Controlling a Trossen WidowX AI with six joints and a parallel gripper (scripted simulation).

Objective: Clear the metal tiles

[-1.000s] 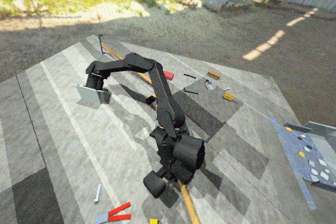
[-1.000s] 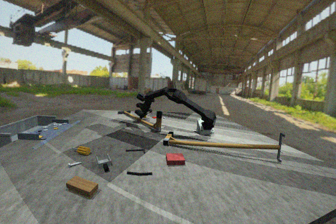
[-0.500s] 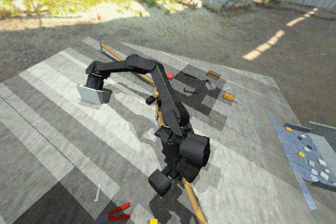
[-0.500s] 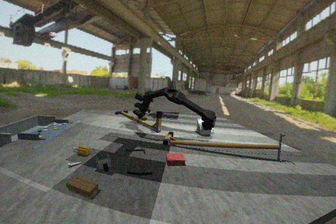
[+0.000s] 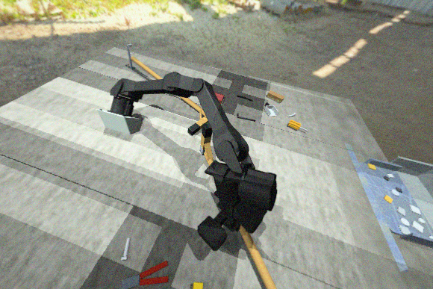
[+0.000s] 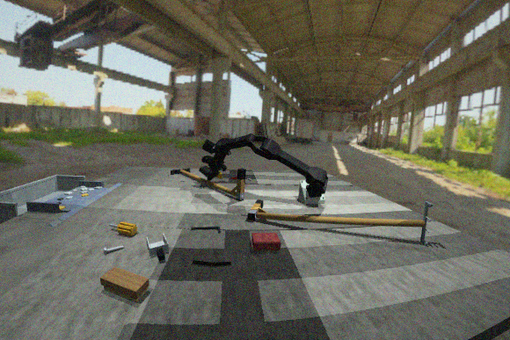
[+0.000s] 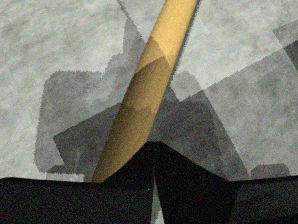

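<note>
My gripper (image 6: 210, 175) (image 7: 153, 148) is shut and empty. Its tips are hidden in the top view; in the wrist view they overlap a wooden handle (image 5: 257, 258) (image 6: 207, 184) (image 7: 142, 87) that runs diagonally below. A second wooden-handled tool (image 5: 146, 68) (image 6: 338, 220) lies behind the arm, with an upright metal piece at its far end. I cannot tell which one is the long scraper. The bluish steel plate (image 5: 370, 184) bears several light tiles (image 5: 415, 209), darker pieces and yellow ones. The grey-walled catch box (image 5: 415, 163) (image 6: 31, 186) adjoins its far end.
A wooden block (image 5: 275, 96) (image 6: 125, 283), a yellow-handled tool (image 5: 295, 125) (image 6: 127, 228) and a red block (image 5: 219, 97) (image 6: 265, 242) lie on the table's other side. Red-handled pliers (image 5: 154, 281), a bolt (image 5: 126, 249) and a yellow block (image 5: 198, 285) lie near the front in the top view.
</note>
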